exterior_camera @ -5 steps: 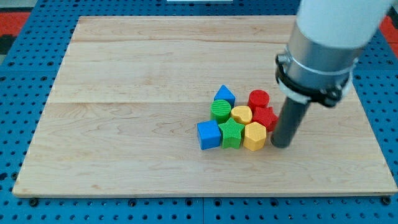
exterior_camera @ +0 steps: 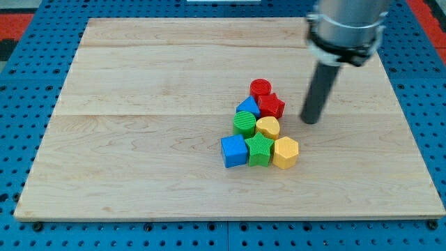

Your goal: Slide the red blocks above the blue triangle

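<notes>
On the pale wooden desk, which lies over a blue pegboard, eight small blocks sit packed together a little toward the view's right of centre. At the view's top of the cluster is the red cylinder, and just below it, slightly toward the view's right and touching it, is the red star-like block. The blue triangle sits just beside the red star-like block on the view's left, tucked under the red cylinder, so both red blocks lie at the triangle's upper right edge rather than squarely above it. Below the triangle is the green cylinder, with the yellow heart-shaped block touching it on the view's right. The bottom row, from the view's left, holds the blue cube, the green star-like block and the yellow hexagon, all close against one another. The arm comes down from the view's top right as a grey collar carrying a straight dark rod, and my tip rests on the desk at the view's right of the cluster, near the red star-like block but apart from it, with a strip of bare wood between them. There are no jaws on this arm, only the rod, so nothing is grasped.
</notes>
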Controlling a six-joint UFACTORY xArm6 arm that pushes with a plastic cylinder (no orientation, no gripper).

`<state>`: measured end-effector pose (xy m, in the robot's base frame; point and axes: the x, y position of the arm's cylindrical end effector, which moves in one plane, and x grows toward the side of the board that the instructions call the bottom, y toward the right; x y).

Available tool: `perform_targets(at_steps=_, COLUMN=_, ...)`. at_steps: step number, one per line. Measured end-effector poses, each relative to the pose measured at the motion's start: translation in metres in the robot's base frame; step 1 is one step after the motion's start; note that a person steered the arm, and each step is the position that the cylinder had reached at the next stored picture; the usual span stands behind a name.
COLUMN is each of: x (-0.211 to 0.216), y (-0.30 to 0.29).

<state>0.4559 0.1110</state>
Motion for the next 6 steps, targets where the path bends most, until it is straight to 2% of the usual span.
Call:
perform_targets(at_steps=1, x=-0.002, y=-0.044)
perform_targets(at_steps=3, x=-0.077, y=-0.073)
perform_targets(at_steps=4, x=-0.045, y=-0.002)
perform_targets(at_steps=5, x=0.043, y=0.035)
perform_targets(at_steps=6, x=0.096, y=0.024)
